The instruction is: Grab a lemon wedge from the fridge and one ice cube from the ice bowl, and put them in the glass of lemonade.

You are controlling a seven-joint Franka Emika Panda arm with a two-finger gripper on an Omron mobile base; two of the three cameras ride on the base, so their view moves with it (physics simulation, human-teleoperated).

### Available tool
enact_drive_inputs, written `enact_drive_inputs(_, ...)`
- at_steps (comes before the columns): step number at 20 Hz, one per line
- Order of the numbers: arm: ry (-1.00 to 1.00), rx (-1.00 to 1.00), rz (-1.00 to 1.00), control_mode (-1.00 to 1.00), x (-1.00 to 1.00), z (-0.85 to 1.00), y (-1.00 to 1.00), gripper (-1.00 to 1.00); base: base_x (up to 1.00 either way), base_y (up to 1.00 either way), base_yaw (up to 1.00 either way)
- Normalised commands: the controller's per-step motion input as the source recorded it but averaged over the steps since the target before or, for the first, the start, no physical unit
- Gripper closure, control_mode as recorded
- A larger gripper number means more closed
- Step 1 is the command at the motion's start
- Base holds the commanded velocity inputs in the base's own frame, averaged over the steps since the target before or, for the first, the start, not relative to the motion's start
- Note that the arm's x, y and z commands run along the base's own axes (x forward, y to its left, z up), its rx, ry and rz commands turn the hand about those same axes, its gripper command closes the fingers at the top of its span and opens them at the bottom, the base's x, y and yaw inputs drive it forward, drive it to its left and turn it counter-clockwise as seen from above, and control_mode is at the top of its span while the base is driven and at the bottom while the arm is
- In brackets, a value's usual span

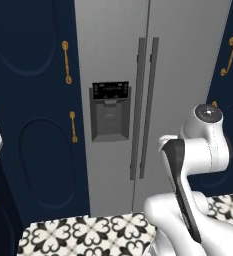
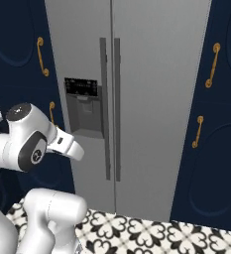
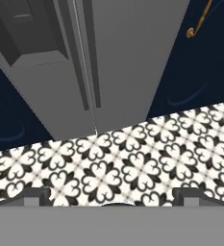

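Left base view shows the fridge (image 1: 188, 75) straight ahead with both doors closed, so the task is at its very start as far as I can judge: no door is opened, nothing is fetched, and the lemon wedge, by the task sentence, would be behind those doors. Opening a door, taking the wedge, then finding the ice bowl and the glass all appear to be left.

The gripper (image 3: 111, 194) shows in the hand view as two small dark tips at the bottom, standing wide apart with nothing between them. It hangs above the floor tiles (image 3: 132, 163) in front of the fridge, well above its base and not touching it.

The fridge is a tall, flat, matte grey slab, split by a thin vertical seam. Two long dark handles (image 1: 145, 107) run upright just beside that seam, one per door; they look like slim rigid bars. In the left door sits a grey dispenser panel (image 1: 109, 111), a rectangular recess with a glossy control strip above it.

On either side stand navy cabinets (image 1: 38, 100) with raised oval mouldings and curved brass handles (image 1: 66, 62), smooth and lightly shiny. The floor is patterned in black and white with a repeating floral motif, flat and hard-looking.
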Motion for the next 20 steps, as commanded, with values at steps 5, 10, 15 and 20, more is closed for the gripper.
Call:
enact_drive_inputs(5, 0.0, 0.0, 0.0, -1.0, 0.0, 0.0, 0.0, -1.0, 0.0, 0.0, 0.0)
enact_drive_inputs(10, 0.0, 0.0, 0.0, -1.0, 0.0, 0.0, -0.02, -1.0, 0.0, 0.0, 0.0)
enact_drive_inputs(15, -0.11, 0.0, 0.0, -1.0, 0.04, 0.06, -0.07, -1.0, 0.0, 0.0, 0.0)
enact_drive_inputs(20, -0.13, 0.0, 0.0, -1.0, 0.0, 0.03, -0.03, -1.0, 0.0, 0.0, 0.0)
